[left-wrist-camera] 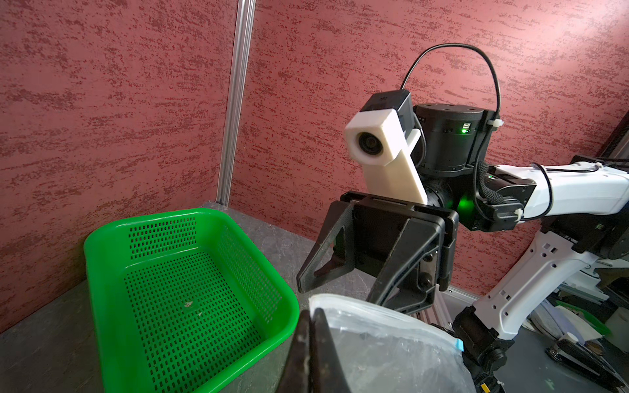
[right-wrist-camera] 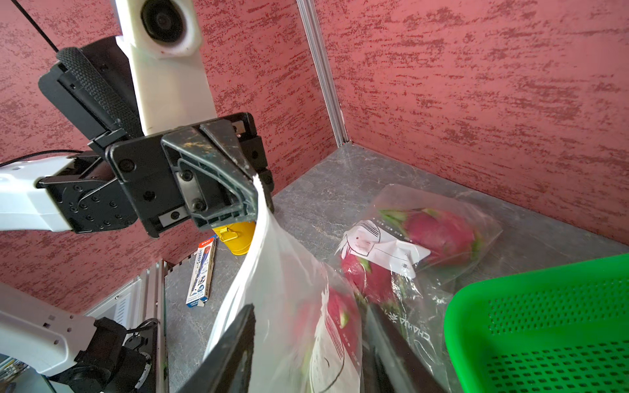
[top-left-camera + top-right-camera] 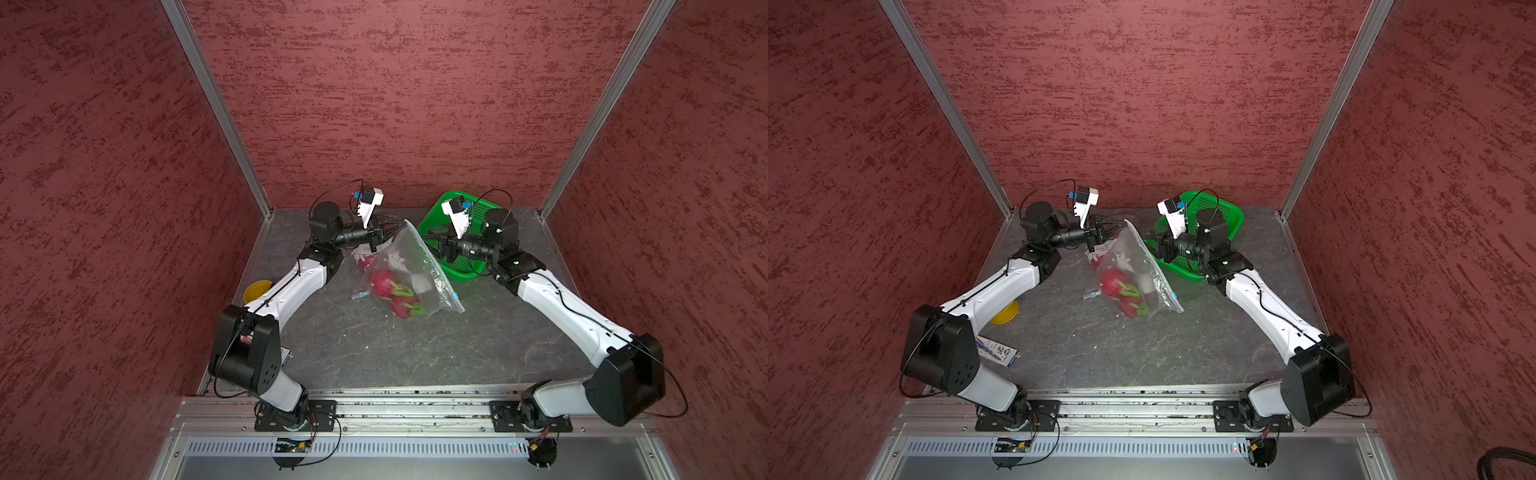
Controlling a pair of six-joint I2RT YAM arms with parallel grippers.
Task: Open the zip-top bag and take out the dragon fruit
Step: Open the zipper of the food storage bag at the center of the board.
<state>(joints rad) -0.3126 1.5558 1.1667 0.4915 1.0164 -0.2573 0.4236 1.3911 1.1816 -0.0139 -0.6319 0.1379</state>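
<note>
While left claw (image 3: 401,226) pinches the bag (image 3: 417,262) and right claw (image 1: 338,289) gapes, magenta green-scaled dragon fruit (image 3: 384,282) lie inside.

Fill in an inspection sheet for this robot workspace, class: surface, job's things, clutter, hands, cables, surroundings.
Surface: grey marbled tabletop.
Job's things: zip-top bag lifted by one corner, its other end hanging above the tabletop; dragon fruit inside it, none taken out yet.
Clutter: green basket with nothing in it; yellow cup; pen packet.
Hands: left hand shut on the bag's corner; right hand open beside the bag, above the basket.
Cables: black cable loops at each wrist, clear of the bag.
Surroundings: red textured walls with aluminium corner posts.
</note>
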